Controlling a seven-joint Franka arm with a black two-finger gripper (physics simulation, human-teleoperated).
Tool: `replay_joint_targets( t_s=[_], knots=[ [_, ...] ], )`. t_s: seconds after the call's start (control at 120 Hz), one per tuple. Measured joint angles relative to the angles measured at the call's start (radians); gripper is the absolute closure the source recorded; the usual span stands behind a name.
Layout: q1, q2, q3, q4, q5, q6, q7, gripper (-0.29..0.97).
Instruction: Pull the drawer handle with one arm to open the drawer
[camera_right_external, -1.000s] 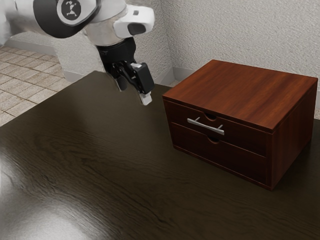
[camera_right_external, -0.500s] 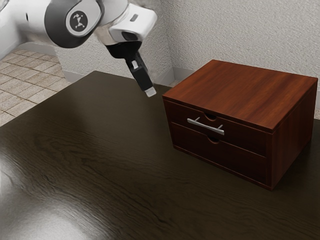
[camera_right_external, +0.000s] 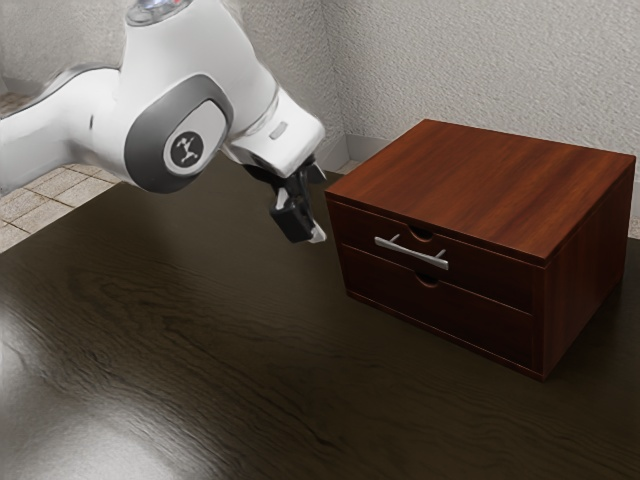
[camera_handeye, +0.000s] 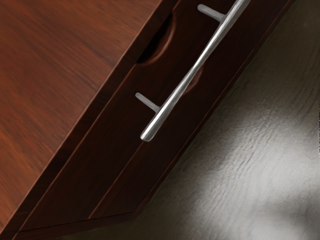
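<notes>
A dark red wooden cabinet with two drawers stands on the table at the exterior view's right. The top drawer carries a silver bar handle and its front sits flush with the cabinet. My gripper hangs open and empty just off the cabinet's front corner, to the left of the handle and about level with it. In the wrist view the handle runs slantwise across the drawer front, close ahead of my hand.
The lower drawer has no bar handle, only a finger notch. The dark wooden table stretches wide in front of the cabinet. A rough plaster wall rises behind it, and tiled floor lies past the table's far left edge.
My arm has swung down and toward the cabinet. The hand turned on the way and dropped from above the table's back edge to handle height beside the cabinet's corner. The drawer has not moved.
</notes>
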Motion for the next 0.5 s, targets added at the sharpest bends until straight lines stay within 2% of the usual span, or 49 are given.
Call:
replay_joint_targets(
  t_s=[0.308,0.5],
  knots=[
    [-0.031,-0.027,-0.054,-0.108,0.039,0.118,0.097,0.00],
    [-0.059,0.027,-0.079,-0.106,0.101,0.153,0.137,0.00]
  ],
)
